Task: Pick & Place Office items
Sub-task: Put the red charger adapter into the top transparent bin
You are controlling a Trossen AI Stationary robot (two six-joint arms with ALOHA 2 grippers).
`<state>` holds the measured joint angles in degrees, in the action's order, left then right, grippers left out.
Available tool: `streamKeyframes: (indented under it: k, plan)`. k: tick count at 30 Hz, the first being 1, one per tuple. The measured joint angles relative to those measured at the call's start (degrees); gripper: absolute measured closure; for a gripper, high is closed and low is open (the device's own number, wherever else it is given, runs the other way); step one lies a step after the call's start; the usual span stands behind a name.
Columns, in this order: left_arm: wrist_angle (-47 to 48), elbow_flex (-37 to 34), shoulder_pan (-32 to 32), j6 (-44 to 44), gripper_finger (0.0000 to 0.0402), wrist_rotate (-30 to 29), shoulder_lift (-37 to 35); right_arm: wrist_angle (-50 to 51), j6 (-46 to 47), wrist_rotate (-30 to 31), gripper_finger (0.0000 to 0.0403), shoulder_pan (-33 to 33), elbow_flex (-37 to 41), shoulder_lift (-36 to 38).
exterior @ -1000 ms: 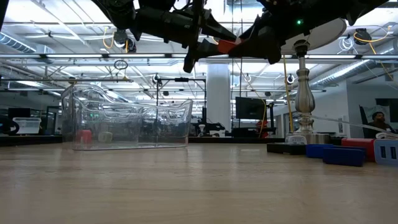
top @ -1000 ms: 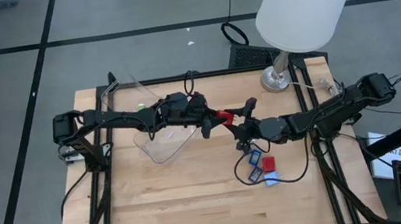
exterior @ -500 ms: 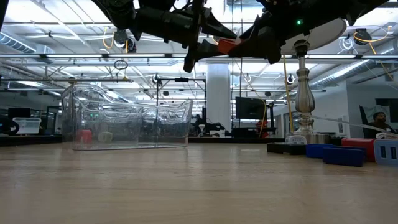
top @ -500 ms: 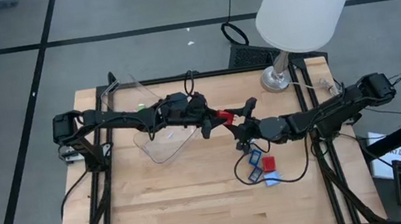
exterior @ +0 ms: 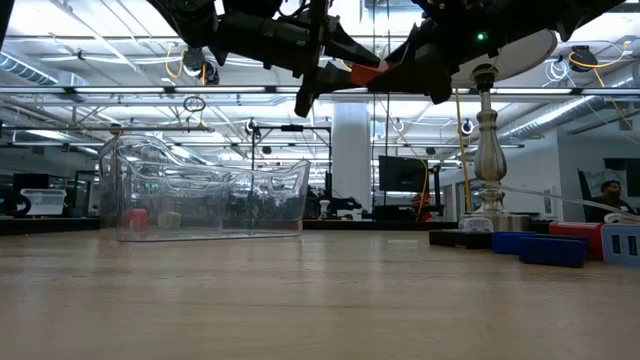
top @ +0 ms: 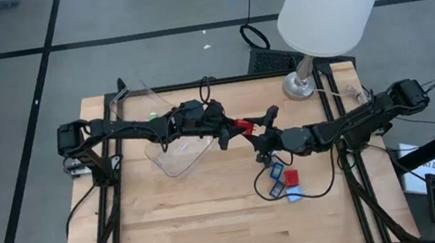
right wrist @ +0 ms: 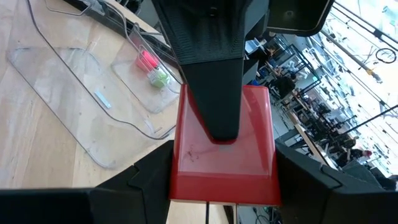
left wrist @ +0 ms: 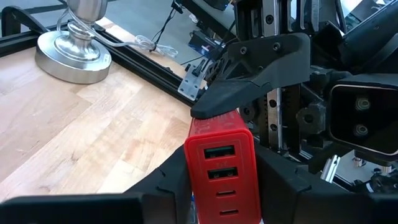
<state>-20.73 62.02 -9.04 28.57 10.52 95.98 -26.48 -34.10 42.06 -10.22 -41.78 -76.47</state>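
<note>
Lamp (top: 334, 3): white shade, silver base, beyond the jaws' right.
Clear container (top: 171, 145): on the table, left of the jaws.

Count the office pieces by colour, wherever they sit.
red pieces: 3
blue pieces: 3
black piece: 1
green piece: 1
Total: 8
</note>
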Motion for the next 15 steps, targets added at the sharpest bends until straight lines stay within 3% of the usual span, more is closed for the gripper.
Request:
streamKeyframes:
  k: [10,15]
  plan:
    - [0.1,0.0,-0.5,-3.2,0.0281,0.2,-0.4,0.1,8.9,0.3,0.0135,0.0,0.0,0.0]
    - [3.0,0.0,-1.9,-6.2,0.0281,-0.1,-3.2,-0.2,10.3,6.6,0.0101,-0.3,0.0,0.0]
